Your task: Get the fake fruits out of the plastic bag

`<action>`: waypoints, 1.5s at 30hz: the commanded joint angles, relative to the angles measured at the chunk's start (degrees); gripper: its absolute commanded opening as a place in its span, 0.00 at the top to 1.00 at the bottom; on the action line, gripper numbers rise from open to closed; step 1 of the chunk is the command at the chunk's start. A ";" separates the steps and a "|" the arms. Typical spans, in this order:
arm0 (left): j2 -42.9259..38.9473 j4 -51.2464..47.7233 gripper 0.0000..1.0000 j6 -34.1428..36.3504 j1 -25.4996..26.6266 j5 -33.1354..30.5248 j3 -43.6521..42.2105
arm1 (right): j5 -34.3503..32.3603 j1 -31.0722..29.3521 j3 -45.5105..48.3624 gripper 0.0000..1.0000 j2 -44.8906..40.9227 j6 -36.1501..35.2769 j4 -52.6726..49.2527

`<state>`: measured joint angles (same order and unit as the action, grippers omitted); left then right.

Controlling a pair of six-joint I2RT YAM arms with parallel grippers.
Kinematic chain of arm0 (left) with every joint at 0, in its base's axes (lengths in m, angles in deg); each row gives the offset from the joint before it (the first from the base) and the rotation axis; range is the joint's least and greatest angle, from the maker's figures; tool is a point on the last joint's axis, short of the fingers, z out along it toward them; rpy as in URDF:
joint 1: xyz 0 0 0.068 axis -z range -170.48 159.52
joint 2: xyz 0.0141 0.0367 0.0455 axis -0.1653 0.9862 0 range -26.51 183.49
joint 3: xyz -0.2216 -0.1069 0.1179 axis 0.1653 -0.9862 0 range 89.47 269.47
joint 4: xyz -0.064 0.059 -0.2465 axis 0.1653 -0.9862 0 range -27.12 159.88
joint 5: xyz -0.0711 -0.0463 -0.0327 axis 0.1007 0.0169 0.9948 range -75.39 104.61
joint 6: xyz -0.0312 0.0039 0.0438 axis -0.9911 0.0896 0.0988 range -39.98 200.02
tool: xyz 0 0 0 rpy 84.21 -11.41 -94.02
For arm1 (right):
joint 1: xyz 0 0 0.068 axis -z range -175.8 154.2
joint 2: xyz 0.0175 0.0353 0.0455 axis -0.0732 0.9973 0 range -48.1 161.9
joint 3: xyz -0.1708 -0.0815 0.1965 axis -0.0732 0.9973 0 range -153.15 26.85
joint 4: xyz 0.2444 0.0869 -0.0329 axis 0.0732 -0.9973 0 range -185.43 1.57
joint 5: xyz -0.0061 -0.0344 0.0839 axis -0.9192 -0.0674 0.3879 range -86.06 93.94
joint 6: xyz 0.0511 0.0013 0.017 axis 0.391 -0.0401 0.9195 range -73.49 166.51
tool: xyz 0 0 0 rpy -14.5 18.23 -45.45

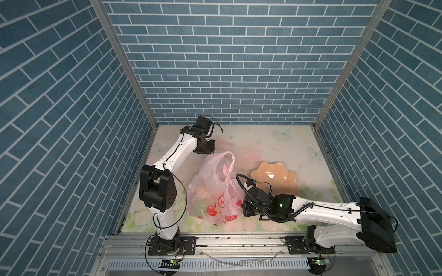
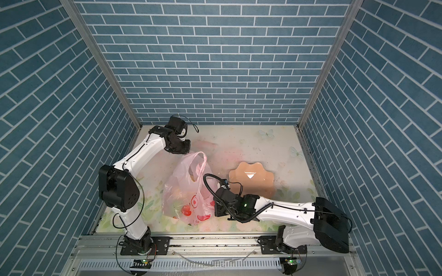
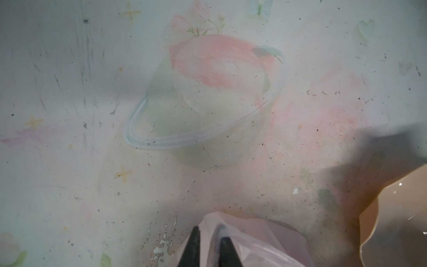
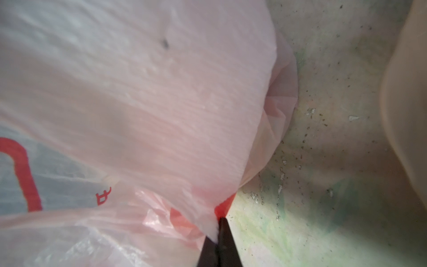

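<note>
Pink film bag (image 1: 215,181), thin, translucent and crinkly with red prints, lies slumped mid-table toward the front edge, its loop handle (image 1: 228,162) stretched toward the far wall. Fruits (image 1: 202,206) are inside the bag's lower half and show only as rounded green, orange and red lumps through the plastic. Left gripper (image 3: 209,228) is at the handle's far end. Its black tapered fingers (image 3: 193,247) stand a little apart with film in the gap and draped over one tip; cannot tell if it is clamped. Right gripper (image 4: 216,233) is low at the bag's right side, fingers pressed together, pinching a fold of the film next to a red print. Peach bowl (image 1: 267,172), glossy with a scalloped rim, sits just right of the bag and behind the right wrist, apart from the bag. Table (image 1: 263,143) is flat with a faded floral print, scuffed and speckled, and bare from the bag and bowl back to the far wall. There is only a narrow strip between the bag and the left arm. Blue brick-print walls (image 1: 227,71) close three sides.
</note>
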<state>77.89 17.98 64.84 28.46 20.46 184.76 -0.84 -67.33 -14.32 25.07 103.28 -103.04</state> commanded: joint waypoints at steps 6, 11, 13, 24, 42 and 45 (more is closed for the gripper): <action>-13.45 -7.57 0.38 -2.39 -0.22 1.46 -4.23 | -2.72 -0.28 -2.78 0.90 -0.06 -1.97 3.47; -23.43 -13.28 0.20 -3.71 -0.22 -0.20 -5.07 | -4.53 -0.16 -5.30 0.79 0.00 -4.88 2.94; -26.99 -14.17 0.16 -4.69 -0.05 1.05 -6.12 | -5.27 -0.05 -5.75 0.78 -0.19 -5.71 2.80; -42.12 -11.67 0.01 -13.59 16.39 -6.97 -15.22 | -6.77 0.36 -5.08 0.80 -0.86 -5.89 4.39; -29.26 3.56 0.13 -12.58 32.91 -16.88 -18.85 | -7.45 0.57 -4.89 0.81 -1.70 -5.02 4.07; -27.60 5.83 0.28 -12.33 32.92 -16.92 -19.46 | -7.61 0.51 -4.74 0.81 -2.01 -4.75 3.72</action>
<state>49.76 20.03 51.24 60.96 4.83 166.20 -6.87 -67.00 -18.23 24.87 98.10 -99.10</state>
